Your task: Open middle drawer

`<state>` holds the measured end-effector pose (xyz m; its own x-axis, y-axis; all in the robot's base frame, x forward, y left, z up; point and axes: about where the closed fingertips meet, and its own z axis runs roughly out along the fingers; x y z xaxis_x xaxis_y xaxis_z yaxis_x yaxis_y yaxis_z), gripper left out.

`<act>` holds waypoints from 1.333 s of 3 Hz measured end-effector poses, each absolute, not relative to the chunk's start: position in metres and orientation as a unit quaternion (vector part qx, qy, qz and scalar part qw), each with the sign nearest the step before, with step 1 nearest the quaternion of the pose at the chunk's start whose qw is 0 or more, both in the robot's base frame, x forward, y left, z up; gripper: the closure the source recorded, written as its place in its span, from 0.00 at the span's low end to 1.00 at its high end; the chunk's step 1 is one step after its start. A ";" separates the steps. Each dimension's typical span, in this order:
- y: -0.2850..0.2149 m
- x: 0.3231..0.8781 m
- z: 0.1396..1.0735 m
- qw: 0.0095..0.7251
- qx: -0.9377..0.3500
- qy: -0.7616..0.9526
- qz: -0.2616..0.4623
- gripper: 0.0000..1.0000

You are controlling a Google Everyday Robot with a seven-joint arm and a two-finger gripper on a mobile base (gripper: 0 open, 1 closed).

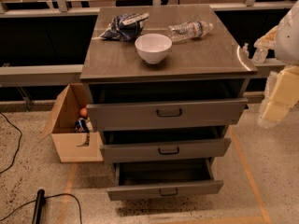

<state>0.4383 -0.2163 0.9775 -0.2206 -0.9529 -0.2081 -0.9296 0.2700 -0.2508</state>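
- Bottom drawer (pixel 163 189) stood pulled out, just below the middle drawer (pixel 166 149), itself partly out.
- Gripper (pixel 272 115) hung at the right edge, well apart from that drawer; it was open.

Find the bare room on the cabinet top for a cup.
Free: front strip and corners of the cabinet top, before the white bowl. Crowded: the back, with chip bag and water bottle. The gripper hangs off its right side.
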 end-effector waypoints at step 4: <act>-0.201 0.454 0.888 0.186 -0.655 0.730 -0.055 0.00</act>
<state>0.4537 -0.2014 0.8881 -0.0727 -0.9773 -0.1990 -0.9360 0.1358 -0.3247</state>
